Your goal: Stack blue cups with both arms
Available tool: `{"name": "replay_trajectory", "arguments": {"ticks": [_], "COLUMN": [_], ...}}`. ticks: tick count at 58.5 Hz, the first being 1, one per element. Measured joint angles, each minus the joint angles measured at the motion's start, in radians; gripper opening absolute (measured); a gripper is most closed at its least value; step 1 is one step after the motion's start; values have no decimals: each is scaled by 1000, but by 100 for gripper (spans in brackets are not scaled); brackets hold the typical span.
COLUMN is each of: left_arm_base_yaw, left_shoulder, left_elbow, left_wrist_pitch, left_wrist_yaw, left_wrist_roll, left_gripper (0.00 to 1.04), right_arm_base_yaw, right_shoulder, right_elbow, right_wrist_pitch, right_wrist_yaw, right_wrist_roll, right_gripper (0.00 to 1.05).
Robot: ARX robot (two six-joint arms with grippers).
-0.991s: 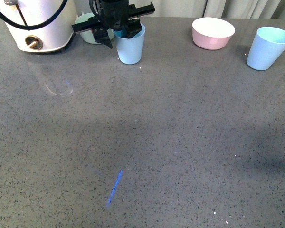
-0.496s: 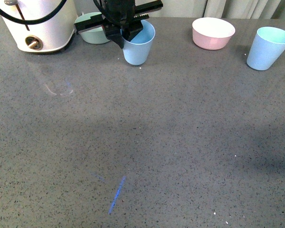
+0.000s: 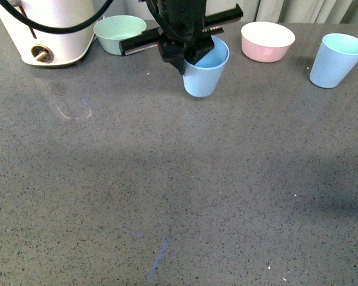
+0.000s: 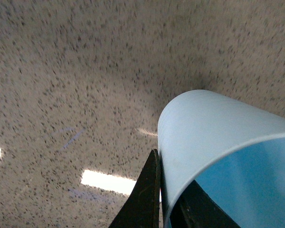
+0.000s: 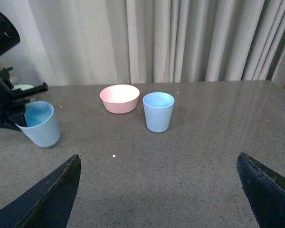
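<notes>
Grey speckled table (image 3: 167,179) filling the front view, with pale pleated curtains (image 5: 180,38) hanging behind its far edge.

White rounded appliance (image 3: 48,30) at the far left corner, a black cable looped across it.

Black left gripper (image 3: 188,56) reaching down over the far middle of the table, clamped on the rim of one blue cup (image 3: 204,74). In the left wrist view, one dark finger (image 4: 145,194) pressed against the outside of the cup wall (image 4: 213,142), another just inside the rim. Held cup tilted, mouth leaning toward the robot's right. Impossible to tell whether its base touches the table.

Right gripper (image 5: 157,155) seen only from its own wrist camera: two black fingers (image 5: 52,199) spread wide apart at the lower corners of the picture, nothing between them, hanging above bare table.

Second blue cup (image 3: 335,59) standing upright on the table at the far right, well apart from the held cup.

Pink bowl (image 3: 267,42) with a white inside, resting between the two cups, near the back edge.

Pale green bowl (image 3: 118,33) just beside the white appliance, to the left of the left gripper.
</notes>
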Motion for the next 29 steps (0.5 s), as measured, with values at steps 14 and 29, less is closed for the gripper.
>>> {"name": "replay_trajectory", "arguments": {"ticks": [14, 29], "left_arm_base_yaw": [-41, -56], "left_shoulder": [-47, -58], "left_elbow": [-133, -154], "left_wrist_pitch": [36, 43], "left_wrist_yaw": [-14, -15], "left_wrist_roll": [-25, -30], "left_gripper": [2, 2], "right_arm_base_yaw": [0, 0], "right_shoulder": [0, 0], "right_elbow": [0, 0], "right_wrist_pitch": [0, 0], "right_wrist_yaw": [0, 0], "right_wrist_roll": [0, 0], "right_gripper": [96, 96]}}
